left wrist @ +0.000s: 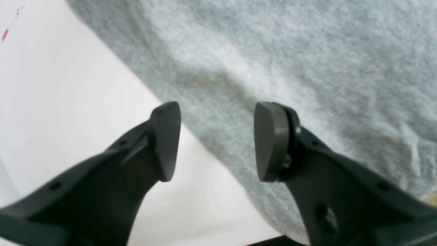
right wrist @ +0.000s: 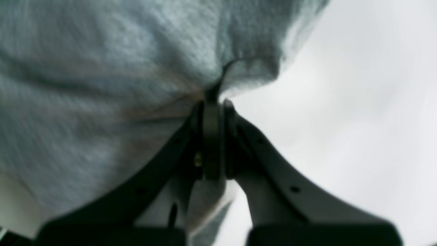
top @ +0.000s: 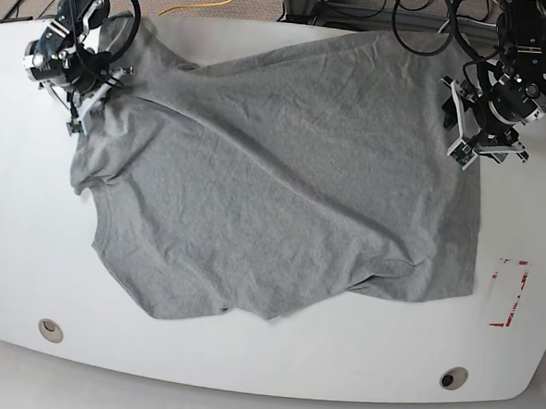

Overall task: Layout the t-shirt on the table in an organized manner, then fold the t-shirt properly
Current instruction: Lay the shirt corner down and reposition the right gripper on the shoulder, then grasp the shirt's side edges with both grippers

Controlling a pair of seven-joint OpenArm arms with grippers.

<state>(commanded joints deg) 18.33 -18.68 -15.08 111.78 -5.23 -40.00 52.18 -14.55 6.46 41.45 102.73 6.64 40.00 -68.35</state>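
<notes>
Fabric is pinched in the closed fingers of the right gripper (top: pixel 86 110) (base view's left); the t-shirt (top: pixel 284 177) sprawls wrinkled across the table (top: pixel 272 371); the left gripper (left wrist: pixel 216 141) gapes wide over its edge.

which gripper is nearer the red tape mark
Left. The left gripper hovers open at the shirt edge, on the same side of the table as the tape mark; the right gripper pinches fabric at the opposite end.
</notes>
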